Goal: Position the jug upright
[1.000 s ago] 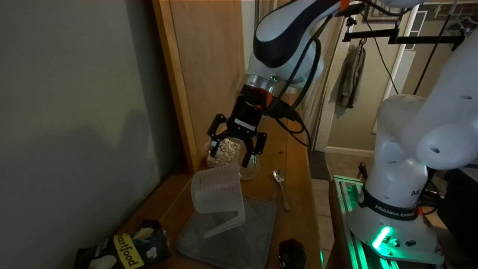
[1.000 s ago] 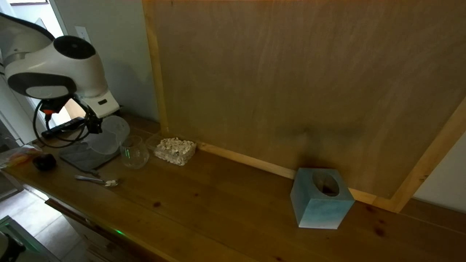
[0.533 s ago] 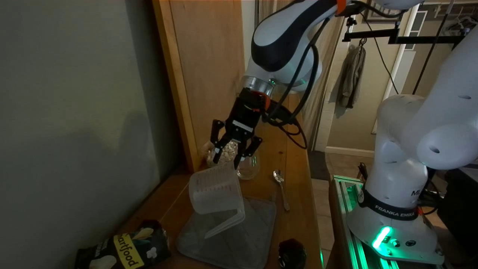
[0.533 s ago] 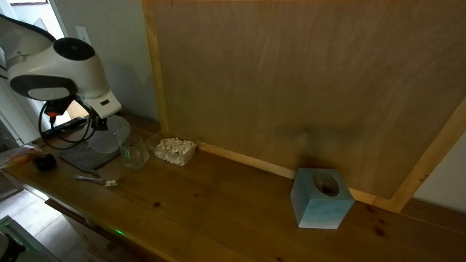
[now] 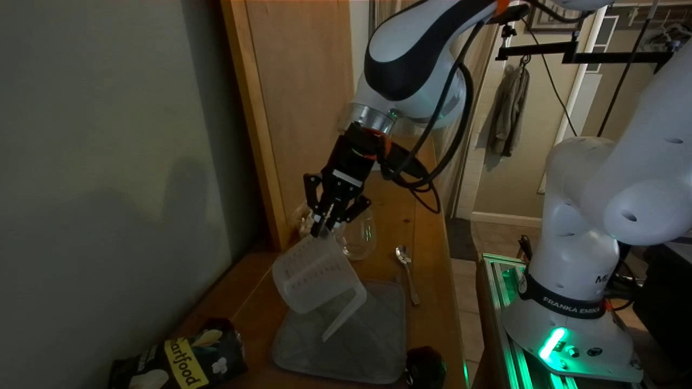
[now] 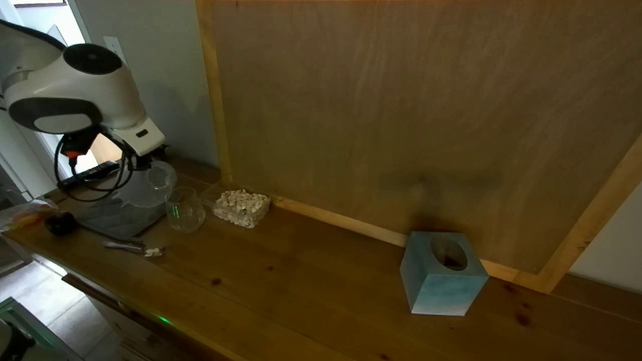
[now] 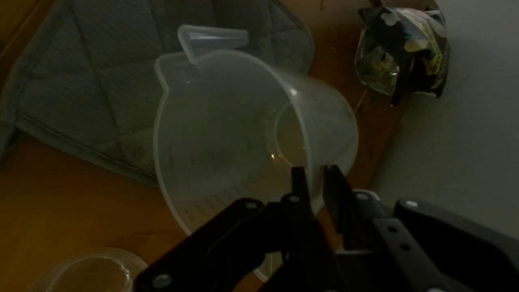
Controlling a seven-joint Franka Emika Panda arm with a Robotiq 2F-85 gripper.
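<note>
Jug [image 5: 313,273]: just under the gripper [image 5: 324,229] and a little to its left in an exterior view; over the last second the body has turned, and the mouth seems to face more upward than it did.
Gripper: gone from wide to narrow, now holding the jug by its rim wall; the wrist view has one of the fingers [image 7: 299,180] inside the jug and its partner outside, the wall between them.
Quilted pad [image 5: 373,335]: below the gripper and to its right; it has slid slightly rightward, probably dragged along by the jug.
Upright jug: not yet; the grasp looks made and the righting only begun. The next move, I judge, calls for lifting and turning until the base faces down; a thin wall held at one edge could swivel.
Jug base: the end far from the gripper, below it and to the left; it shows as a ring through the mouth in the wrist view.
Jug wall: below the gripper, translucent whitish plastic, narrowing towards the base, with faint reddish markings too small to read.
Jug handle [image 5: 346,316]: below the gripper and to its right, slanting over the pad; whether it touches, I cannot tell.
</note>
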